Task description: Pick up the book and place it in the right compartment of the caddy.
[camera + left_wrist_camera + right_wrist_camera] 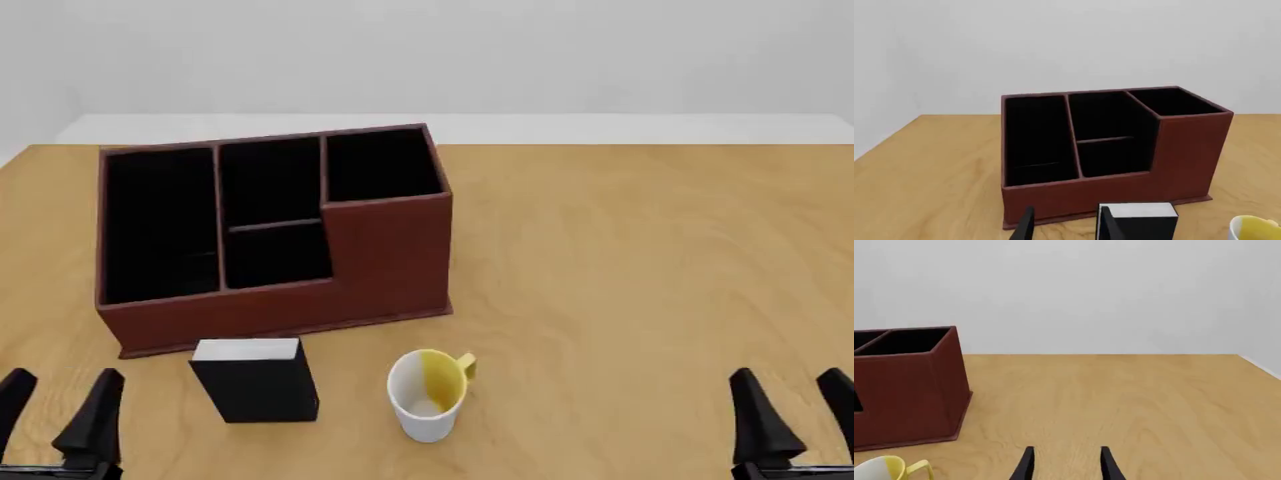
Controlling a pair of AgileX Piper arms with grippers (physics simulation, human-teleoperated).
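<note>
— Down at the near edge both grippers sit low and apart from everything; left gripper has its fingers spread with nothing between them, and the right gripper is spread and bare too

— So nothing's held. Where's the book?

— Book stands upright on the table, ahead of the left gripper and a little to its right, white page block up. It's just in front of the caddy, near its low front wall but I'd say not touching

— Which arm would you send?

— Left one, by my reckoning. It's near; the right is well across the table. In the left wrist view the book shows off to one side of the fingers, not between them, so I'd expect a sideways shift before closing

— And the way it's turned?

— Tall axis vertical, broad black cover facing us, thin side running front to back, roughly. A grip across that thin side looks the natural one

— Anything in the way?

— Mug stands just right of the book, a gap between them. Open wood on the book's left

— And the target?

— Right compartment, the tall-walled cell at the caddy's far right. The book would have to lift over that high wall; plenty of bare table lies to the right of it
</note>
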